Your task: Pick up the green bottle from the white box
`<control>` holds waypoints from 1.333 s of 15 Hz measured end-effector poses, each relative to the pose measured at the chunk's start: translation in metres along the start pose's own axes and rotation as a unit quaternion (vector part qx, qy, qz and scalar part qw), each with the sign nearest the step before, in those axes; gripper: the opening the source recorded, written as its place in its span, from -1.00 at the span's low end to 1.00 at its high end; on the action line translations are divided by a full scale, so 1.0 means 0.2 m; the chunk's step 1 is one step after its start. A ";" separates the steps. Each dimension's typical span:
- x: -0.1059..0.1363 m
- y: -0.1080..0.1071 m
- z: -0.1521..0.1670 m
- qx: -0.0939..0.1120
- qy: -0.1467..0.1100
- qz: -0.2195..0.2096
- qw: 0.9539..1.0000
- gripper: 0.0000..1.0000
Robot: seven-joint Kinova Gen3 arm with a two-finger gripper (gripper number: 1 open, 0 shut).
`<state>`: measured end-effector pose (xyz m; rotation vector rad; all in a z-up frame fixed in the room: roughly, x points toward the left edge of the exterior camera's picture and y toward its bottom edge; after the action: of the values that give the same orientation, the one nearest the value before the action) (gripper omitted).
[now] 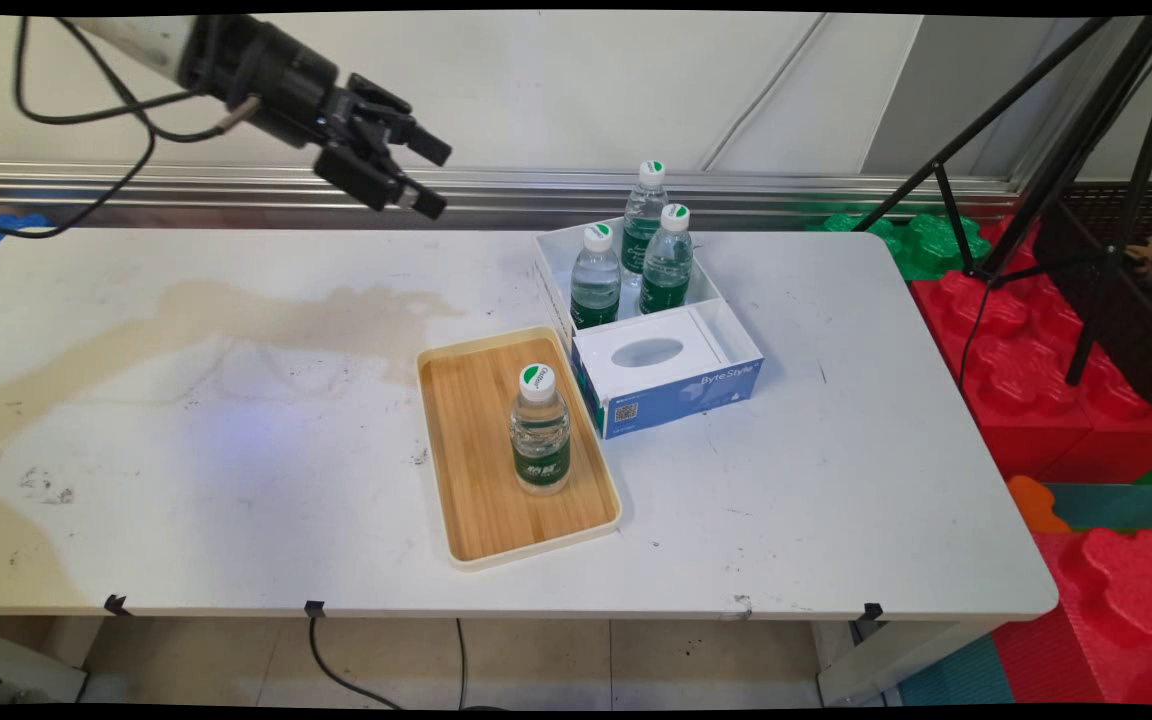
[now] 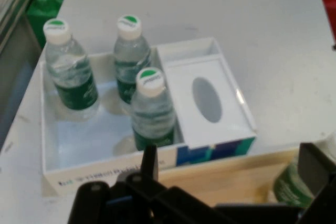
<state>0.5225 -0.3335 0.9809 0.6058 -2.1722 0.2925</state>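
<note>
My gripper (image 1: 430, 176) hangs open and empty high over the table's back left, well apart from everything. A white box (image 1: 554, 285) at the back centre holds three green-labelled water bottles (image 1: 595, 282) and a blue-and-white tissue box (image 1: 671, 372). In front of it lies a wooden tray (image 1: 471, 430) with one water bottle (image 1: 540, 430) standing upright on it. The hand view looks down past the gripper (image 2: 231, 171) onto the white box (image 2: 79, 142), its bottles (image 2: 152, 111), the tissue box (image 2: 210, 103) and the tray's edge (image 2: 226, 179).
My arm's brownish shadow (image 1: 236, 315) spreads over the table's left half. A black tripod (image 1: 1036, 130) stands off the table's right side, over red foam blocks (image 1: 1036, 380) and green ones (image 1: 921, 240). A metal rail (image 1: 186, 185) runs along the wall behind.
</note>
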 end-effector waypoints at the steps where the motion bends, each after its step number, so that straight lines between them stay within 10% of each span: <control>1: 0.00 -0.03 0.05 0.002 0.000 0.000 1.000 1.00; 20: -0.10 -0.27 0.98 -0.003 -0.055 -0.004 0.998 1.00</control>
<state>0.4303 -0.4527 0.8440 0.6396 -2.2742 0.2539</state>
